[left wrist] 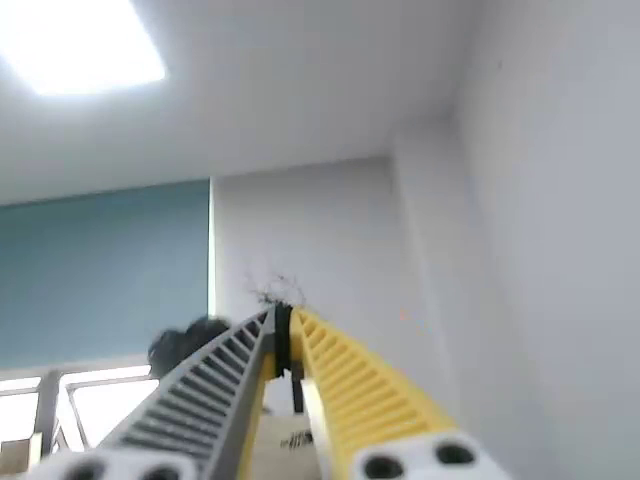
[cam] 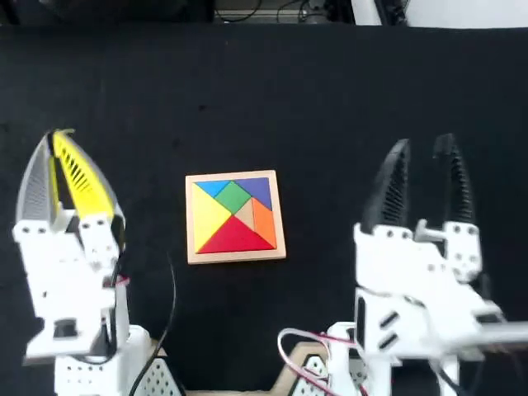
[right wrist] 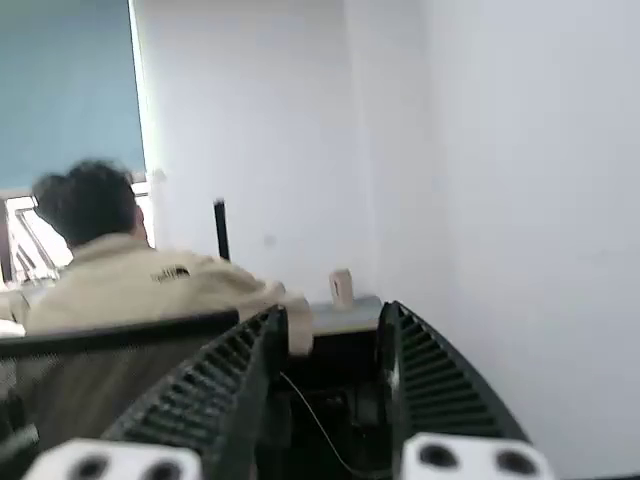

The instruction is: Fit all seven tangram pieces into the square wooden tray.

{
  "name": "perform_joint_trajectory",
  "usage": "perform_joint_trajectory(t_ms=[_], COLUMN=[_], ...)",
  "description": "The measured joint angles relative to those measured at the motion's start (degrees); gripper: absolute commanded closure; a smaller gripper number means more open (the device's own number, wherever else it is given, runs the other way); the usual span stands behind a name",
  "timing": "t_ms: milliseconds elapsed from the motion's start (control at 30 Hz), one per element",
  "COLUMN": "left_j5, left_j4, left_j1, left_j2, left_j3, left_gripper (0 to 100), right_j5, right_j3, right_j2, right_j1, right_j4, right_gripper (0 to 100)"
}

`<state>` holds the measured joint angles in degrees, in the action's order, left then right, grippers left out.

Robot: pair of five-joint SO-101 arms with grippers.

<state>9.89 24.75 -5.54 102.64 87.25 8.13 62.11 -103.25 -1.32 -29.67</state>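
Beside the tray, left tool closed, right tool parted, both empty

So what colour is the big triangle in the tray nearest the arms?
The big triangle is red, best seen in the high view.

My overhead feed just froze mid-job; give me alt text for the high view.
A square wooden tray lies in the middle of the black table, filled with coloured tangram pieces. The left end effector, yellow and grey, is shut; the right end effector, black, is open; both stand apart from the tray, one on each side.
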Motion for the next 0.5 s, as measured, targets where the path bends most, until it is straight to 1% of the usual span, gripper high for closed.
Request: perform_joint_trajectory(t_ms=[100, 167, 200, 267, 367, 500], left_j5=[-6.4, -11.7, -14.3, -20.0, -26.0, -28.5], left_j4=[-0.4, -1.6, -3.5, -10.3, -22.1, -39.2], left_j1=[-5.3, -8.1, -9.7, -12.7, -14.5, -14.7], left_j2=[1.7, 1.0, 1.6, 1.1, 1.1, 1.1], left_j3=[5.5, 8.8, 8.8, 8.9, 9.0, 9.0], left_gripper=[97, 97, 97, 97, 97, 97], right_j5=[-4.9, -5.9, -6.0, -6.2, -6.3, -6.3], right_j3=[7.8, 12.7, 15.1, 19.3, 24.7, 32.1], right_j2=[-0.2, -0.3, -0.3, -0.3, -0.3, -0.3], right_j1=[-0.9, -1.1, -1.1, -1.1, -1.1, -1.1], right_j4=[0.1, 0.1, 0.1, 0.1, 0.1, 0.1], right_gripper=[83.2, 83.1, 83.1, 83.1, 83.1, 83.2])
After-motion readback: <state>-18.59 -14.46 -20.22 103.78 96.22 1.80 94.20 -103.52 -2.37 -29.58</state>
